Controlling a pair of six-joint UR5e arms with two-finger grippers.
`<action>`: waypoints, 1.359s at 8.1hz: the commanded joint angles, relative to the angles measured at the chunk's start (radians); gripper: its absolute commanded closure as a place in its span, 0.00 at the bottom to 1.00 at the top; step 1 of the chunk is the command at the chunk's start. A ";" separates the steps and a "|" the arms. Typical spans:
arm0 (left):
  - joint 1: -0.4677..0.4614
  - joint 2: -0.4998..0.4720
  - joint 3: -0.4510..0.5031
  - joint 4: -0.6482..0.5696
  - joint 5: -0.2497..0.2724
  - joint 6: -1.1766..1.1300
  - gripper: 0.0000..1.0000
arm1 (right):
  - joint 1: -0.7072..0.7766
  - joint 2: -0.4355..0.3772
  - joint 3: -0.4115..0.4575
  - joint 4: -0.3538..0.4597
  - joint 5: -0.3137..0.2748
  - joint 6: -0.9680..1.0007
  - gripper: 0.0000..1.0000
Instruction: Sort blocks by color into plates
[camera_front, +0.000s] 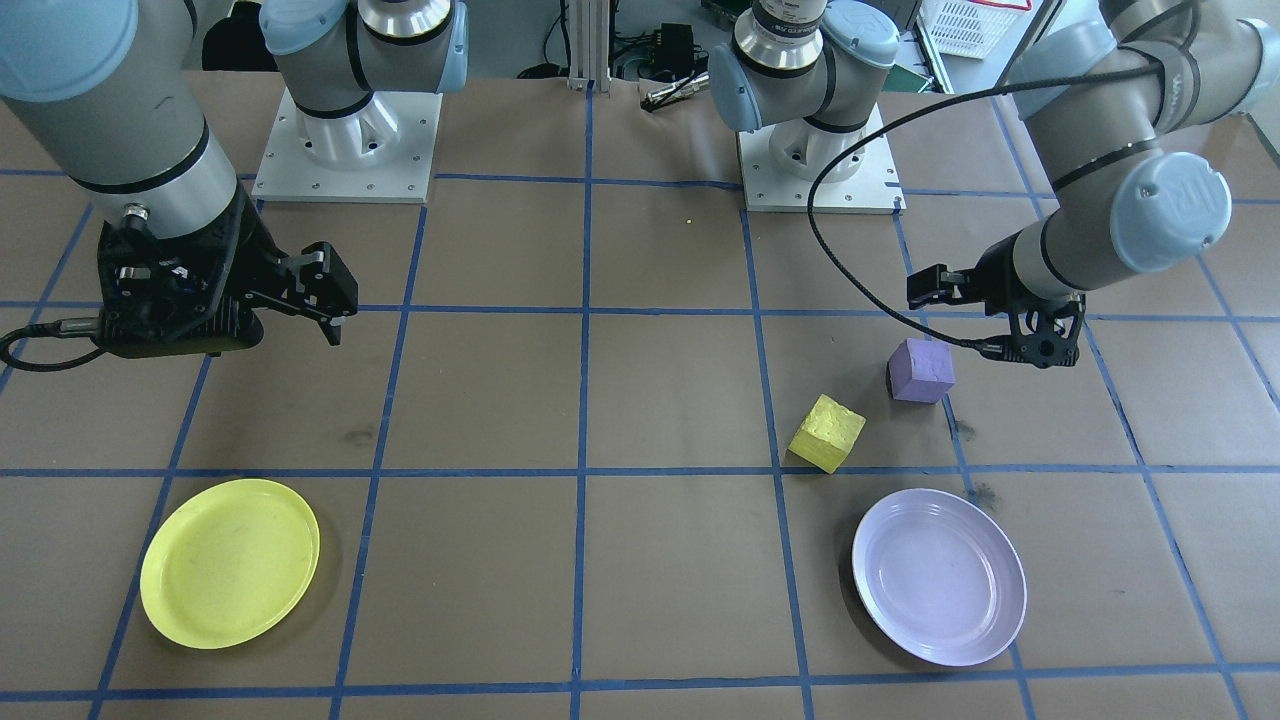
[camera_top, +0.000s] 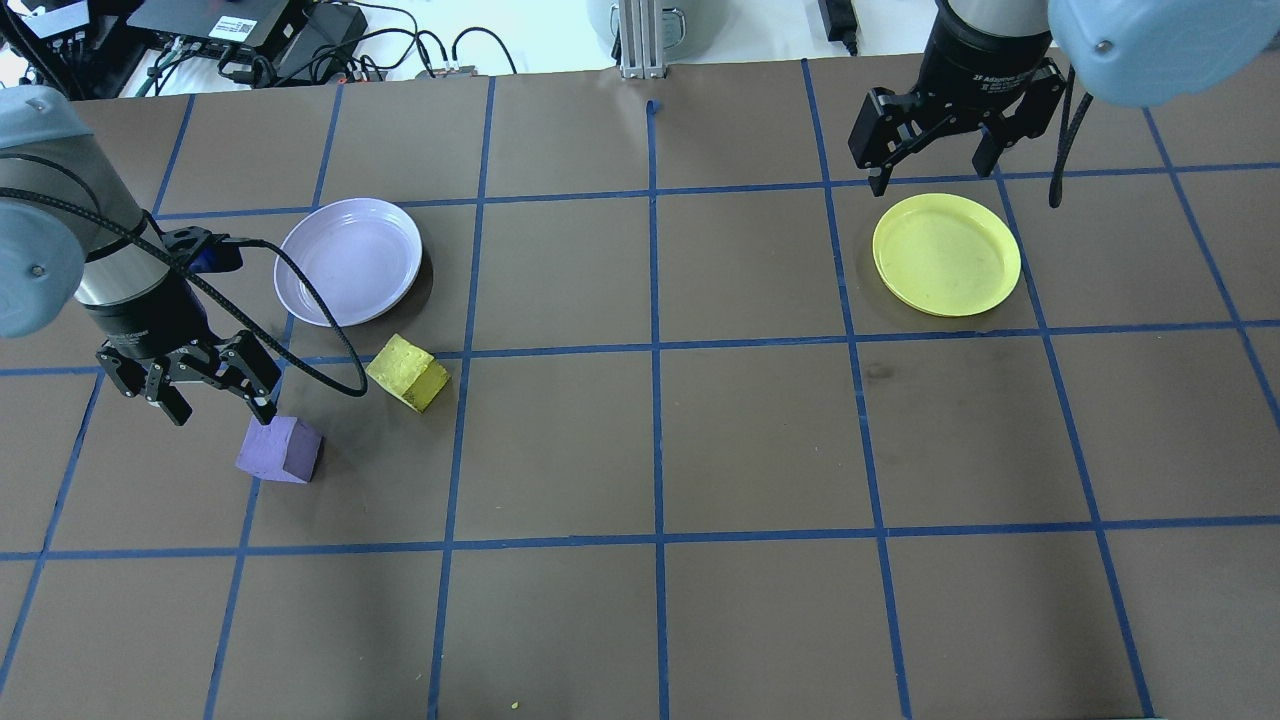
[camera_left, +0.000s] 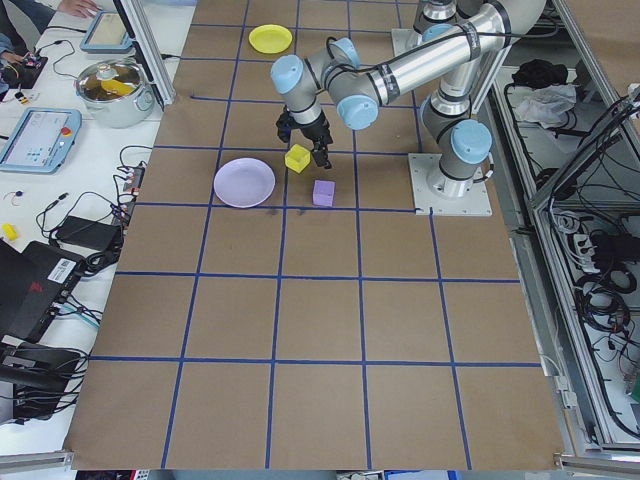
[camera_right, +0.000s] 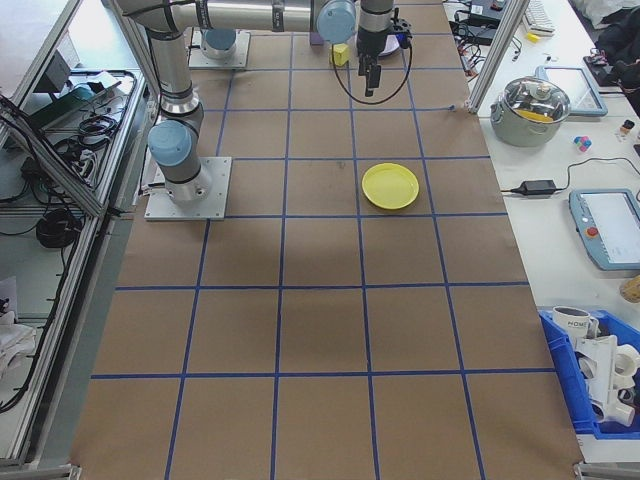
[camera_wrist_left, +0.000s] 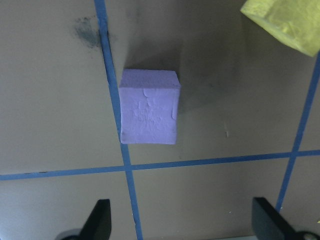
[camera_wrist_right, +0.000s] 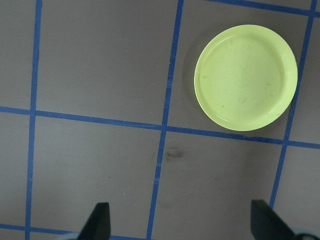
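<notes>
The purple block (camera_top: 280, 450) (camera_wrist_left: 148, 106) lies on the brown table beside a blue tape line. The yellow block (camera_top: 407, 372) (camera_wrist_left: 285, 22) sits tilted a short way from it. Just beyond the two blocks is the lavender plate (camera_top: 348, 261), with nothing in it. My left gripper (camera_top: 222, 412) (camera_wrist_left: 182, 220) hovers open above the table, just to one side of the purple block and holding nothing. The yellow plate (camera_top: 946, 254) (camera_wrist_right: 245, 77) rests on the other half of the table, also with nothing in it. My right gripper (camera_top: 930, 172) (camera_wrist_right: 181, 222) hangs open and high near that plate.
Blue tape lines (camera_top: 655, 345) divide the table into squares. A black cable (camera_top: 320, 310) loops from my left wrist over the area between the lavender plate and the yellow block. Both arm bases (camera_front: 345, 150) (camera_front: 815, 165) stand at the robot's edge. Electronics and cables (camera_top: 250, 30) lie beyond the far edge.
</notes>
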 joint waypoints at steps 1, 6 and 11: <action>0.057 -0.093 -0.024 0.127 0.020 0.063 0.00 | -0.002 0.002 0.000 0.000 0.002 -0.004 0.00; 0.033 -0.170 -0.050 0.132 0.008 -0.044 0.00 | -0.002 0.005 0.000 -0.003 -0.003 0.005 0.00; 0.028 -0.215 -0.053 0.158 0.008 -0.044 0.13 | 0.000 -0.002 0.000 -0.010 0.005 0.005 0.00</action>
